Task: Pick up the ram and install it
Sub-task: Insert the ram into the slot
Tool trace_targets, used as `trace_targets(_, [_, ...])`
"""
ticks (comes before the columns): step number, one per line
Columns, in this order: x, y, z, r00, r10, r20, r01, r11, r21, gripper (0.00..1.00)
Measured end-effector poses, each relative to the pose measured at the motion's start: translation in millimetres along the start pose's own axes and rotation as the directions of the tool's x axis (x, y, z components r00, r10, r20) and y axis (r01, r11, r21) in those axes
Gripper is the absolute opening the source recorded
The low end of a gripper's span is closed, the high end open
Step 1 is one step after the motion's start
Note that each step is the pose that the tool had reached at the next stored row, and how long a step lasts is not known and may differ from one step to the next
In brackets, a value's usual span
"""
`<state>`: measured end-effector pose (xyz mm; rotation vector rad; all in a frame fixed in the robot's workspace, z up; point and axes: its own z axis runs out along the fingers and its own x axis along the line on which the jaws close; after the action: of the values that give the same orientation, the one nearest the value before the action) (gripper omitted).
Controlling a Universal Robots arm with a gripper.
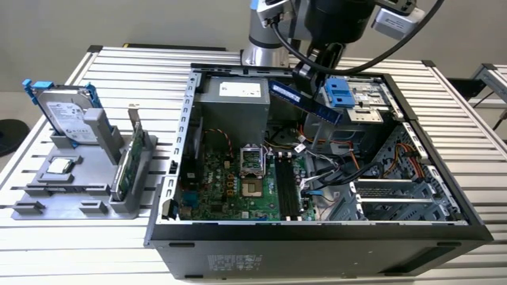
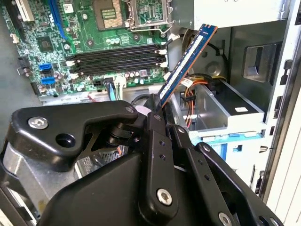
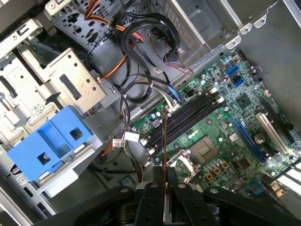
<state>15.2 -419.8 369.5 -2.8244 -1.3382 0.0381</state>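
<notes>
My gripper (image 1: 310, 80) is shut on the ram (image 1: 325, 111), a long dark blue stick held tilted in the air above the open computer case (image 1: 190, 119). In the second wrist view the ram (image 2: 190, 59) sticks out from between the black fingers (image 2: 153, 122), slanting over the drive bay. In the first wrist view the ram (image 3: 165, 136) appears edge-on as a thin line rising from the gripper (image 3: 165, 176). The motherboard's black slots (image 1: 287, 190) lie lower in the case, apart from the ram; they also show in both wrist views (image 2: 117, 56) (image 3: 186, 117).
A silver hard drive (image 1: 67, 116) with blue rails and a green card (image 1: 130, 160) stand in a grey holder (image 1: 71, 199) at the exterior view's left. Inside the case are a power supply (image 1: 234, 104), a blue drive bracket (image 1: 339, 94), loose cables (image 1: 325, 163) and the processor socket (image 1: 252, 172).
</notes>
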Motion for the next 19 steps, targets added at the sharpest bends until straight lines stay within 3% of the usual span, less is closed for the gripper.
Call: trace_targets(19, [0.0,0.0,0.7,0.9948,0.102,-0.0025,-0.102,0.9948,0.0017,0.0])
